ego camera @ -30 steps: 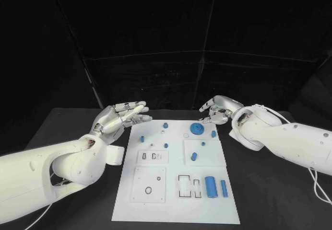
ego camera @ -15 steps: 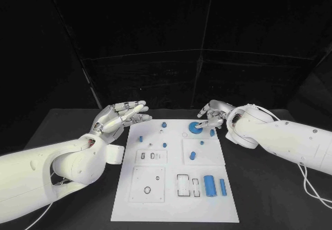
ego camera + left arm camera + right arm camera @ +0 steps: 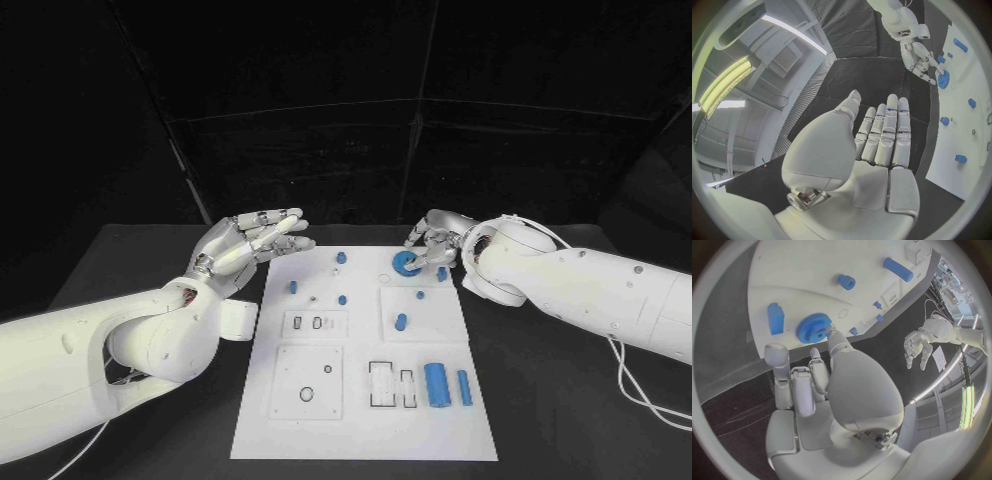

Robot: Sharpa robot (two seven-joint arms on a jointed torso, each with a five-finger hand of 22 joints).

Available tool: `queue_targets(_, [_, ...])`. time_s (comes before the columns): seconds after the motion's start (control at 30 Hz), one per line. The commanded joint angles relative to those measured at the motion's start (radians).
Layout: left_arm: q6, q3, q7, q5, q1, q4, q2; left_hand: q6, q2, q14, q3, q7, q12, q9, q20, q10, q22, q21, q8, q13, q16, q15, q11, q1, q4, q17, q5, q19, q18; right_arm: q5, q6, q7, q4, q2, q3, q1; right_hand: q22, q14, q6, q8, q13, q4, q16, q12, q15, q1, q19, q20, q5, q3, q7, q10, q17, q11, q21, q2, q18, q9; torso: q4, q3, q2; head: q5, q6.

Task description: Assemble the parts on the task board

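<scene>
The white task board [image 3: 368, 400] lies in the middle of the black table. A blue gear [image 3: 407, 265] sits near its far edge, also seen in the right wrist view [image 3: 815, 329]. My right hand [image 3: 437, 240] hovers right at the gear with its fingers apart, and one fingertip [image 3: 832, 337] reaches the gear's rim without clasping it. My left hand [image 3: 253, 243] is held flat and open above the table, left of the board's far corner, holding nothing [image 3: 873, 145]. Small blue pegs [image 3: 342, 299] and an oblong piece [image 3: 402, 322] stand on the board.
Two blue cylinders [image 3: 437, 384] [image 3: 464, 387] lie at the board's near right beside a rectangular slot [image 3: 382, 383]. A blue block [image 3: 776, 318] stands close to the gear. Bare black table runs along both sides of the board.
My right hand has come slightly down and leftward, staying close to the gear. The left hand has stayed where it was.
</scene>
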Motion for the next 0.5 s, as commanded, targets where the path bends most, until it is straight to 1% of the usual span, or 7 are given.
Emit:
queue_targets(0.03, [0.015,0.001,0.003,-0.006,0.001,0.001,0.0,-0.004,0.007,0.001,0.002,0.017,-0.004,-0.001,0.003,-0.001,-0.001,-0.005,-0.005,0.001,-0.007,0.007,0.005,0.002,-0.007,-0.001,-0.001,0.006,0.002,-0.047,0.021,-0.018,-0.002,0.002,0.001,0.001,0.011,0.072,0.011,0.009,0.026,-0.012,0.007,0.019,0.008,0.01,0.011,-0.001,-0.004,0.003,0.0,0.015,0.093,-0.001,0.009,0.004,-0.016,0.001,0.0003,0.0001,0.0,0.0,-0.002])
queue_targets(0.27, [0.015,0.001,0.003,-0.006,0.001,0.001,0.0,-0.004,0.007,0.001,0.002,0.017,-0.004,-0.001,0.003,-0.001,-0.001,-0.005,-0.005,0.001,-0.007,0.007,0.005,0.002,-0.007,-0.001,-0.001,0.006,0.002,-0.064,0.032,-0.026,-0.002,0.005,0.001,0.001,0.029,0.074,0.018,0.014,0.06,-0.023,0.011,0.045,0.008,0.014,0.019,-0.001,-0.004,0.009,-0.001,0.033,0.106,-0.001,0.019,0.009,-0.019,0.001,-0.0011,0.001,0.0,0.001,-0.003])
queue_targets(0.5, [0.015,0.001,0.003,-0.006,0.001,0.0,0.0,-0.004,0.007,0.001,0.002,0.017,-0.004,-0.001,0.003,-0.001,-0.001,-0.005,-0.005,0.001,-0.007,0.007,0.005,0.002,-0.007,-0.001,-0.001,0.006,0.002,-0.071,0.041,-0.032,-0.006,0.009,0.001,0.001,0.048,0.076,0.031,0.021,0.085,-0.031,0.015,0.064,0.008,0.01,0.029,-0.001,-0.004,0.016,-0.002,0.045,0.114,-0.002,0.031,0.018,-0.022,0.001,0.0004,0.0005,0.001,-0.001,-0.007])
